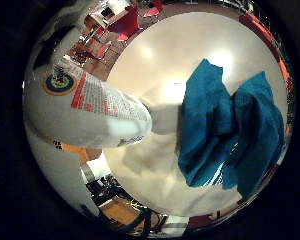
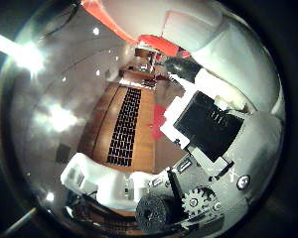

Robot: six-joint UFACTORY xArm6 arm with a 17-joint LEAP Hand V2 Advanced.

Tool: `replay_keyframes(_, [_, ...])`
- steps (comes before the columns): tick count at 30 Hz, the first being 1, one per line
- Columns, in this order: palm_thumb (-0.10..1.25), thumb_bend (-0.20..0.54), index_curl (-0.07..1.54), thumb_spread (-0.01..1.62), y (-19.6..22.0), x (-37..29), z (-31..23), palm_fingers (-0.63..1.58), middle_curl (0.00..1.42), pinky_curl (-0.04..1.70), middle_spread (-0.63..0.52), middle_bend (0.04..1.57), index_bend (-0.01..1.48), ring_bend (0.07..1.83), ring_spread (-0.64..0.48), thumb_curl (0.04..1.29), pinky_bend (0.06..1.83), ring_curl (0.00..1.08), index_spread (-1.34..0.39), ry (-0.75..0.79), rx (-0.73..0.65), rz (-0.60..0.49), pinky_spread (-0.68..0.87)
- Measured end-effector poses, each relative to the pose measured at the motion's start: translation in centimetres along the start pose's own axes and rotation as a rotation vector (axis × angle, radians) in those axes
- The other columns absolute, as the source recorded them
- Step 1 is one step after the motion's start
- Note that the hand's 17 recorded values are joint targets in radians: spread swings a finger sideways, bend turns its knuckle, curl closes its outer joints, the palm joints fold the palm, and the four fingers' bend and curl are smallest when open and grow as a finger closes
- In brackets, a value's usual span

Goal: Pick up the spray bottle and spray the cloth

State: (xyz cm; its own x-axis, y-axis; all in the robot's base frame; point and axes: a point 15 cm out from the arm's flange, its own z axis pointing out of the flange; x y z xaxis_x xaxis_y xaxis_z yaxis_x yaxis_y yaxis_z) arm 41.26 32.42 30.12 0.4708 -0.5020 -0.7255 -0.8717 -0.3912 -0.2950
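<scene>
Your hand (image 2: 208, 134) is curled around the white spray bottle (image 1: 90, 107), which sits close against the palm. The bottle hangs above the tabletop (image 1: 190, 45), beside the crumpled teal cloth (image 1: 230, 130), apparently positioned for spraying.

Little-finger palm view close above table (image 1: 160, 55); thumb view toward the room.
</scene>
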Motion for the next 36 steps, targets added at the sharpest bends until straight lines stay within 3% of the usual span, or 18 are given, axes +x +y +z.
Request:
replay_keyframes(8, [0.94, -0.023, 0.70, 1.07, 0.2, 0.8, 0.5, 1.11, 0.64, 1.33, -0.09, 1.38, 1.14, 1.29, -0.22, 0.58, 1.02, 0.78, -0.20, -0.001, -0.010, -0.010, -0.22])
replay_keyframes(16, [0.86, -0.031, 0.68, 0.94, 0.6, 1.0, 0.6, 0.96, 0.59, 1.13, -0.11, 1.17, 0.69, 1.24, -0.22, 0.57, 0.98, 0.68, -0.29, 0.003, -0.026, -0.037, -0.31])
replay_keyframes(20, [0.84, -0.026, 0.65, 0.93, 1.1, 1.3, 0.8, 0.66, 0.57, 1.01, -0.14, 1.01, 0.39, 1.22, -0.26, 0.56, 0.96, 0.64, -0.35, 0.003, -0.038, -0.040, -0.41])
replay_keyframes(22, [0.83, -0.025, 0.63, 0.97, 1.3, 1.3, 0.8, 0.49, 0.56, 0.98, -0.16, 0.94, 0.34, 1.20, -0.26, 0.55, 0.91, 0.63, -0.38, 0.010, -0.047, -0.046, -0.43])
replay_keyframes(24, [0.80, -0.028, 0.61, 1.02, 1.8, 1.7, 0.7, 0.28, 0.54, 0.96, -0.16, 0.85, 0.34, 1.12, -0.26, 0.53, 0.79, 0.61, -0.40, 0.027, -0.066, -0.060, -0.38])
replay_keyframes(27, [0.74, -0.028, 0.55, 1.05, 2.1, 1.8, 0.3, -0.01, 0.46, 0.88, -0.08, 0.66, 0.35, 0.85, -0.13, 0.49, 0.62, 0.51, -0.38, 0.048, -0.081, -0.077, -0.07])
replay_keyframes(32, [0.69, -0.029, 0.46, 1.06, 2.0, 1.8, -0.8, -0.03, 0.37, 0.70, 0.06, 0.42, 0.24, 0.57, 0.10, 0.43, 0.51, 0.38, -0.29, 0.052, -0.066, -0.076, 0.33])
replay_keyframes(36, [0.68, -0.027, 0.41, 1.06, 2.2, 2.3, -2.4, 0.00, 0.34, 0.59, 0.11, 0.31, 0.17, 0.47, 0.16, 0.40, 0.45, 0.33, -0.26, 0.063, -0.052, -0.068, 0.42])
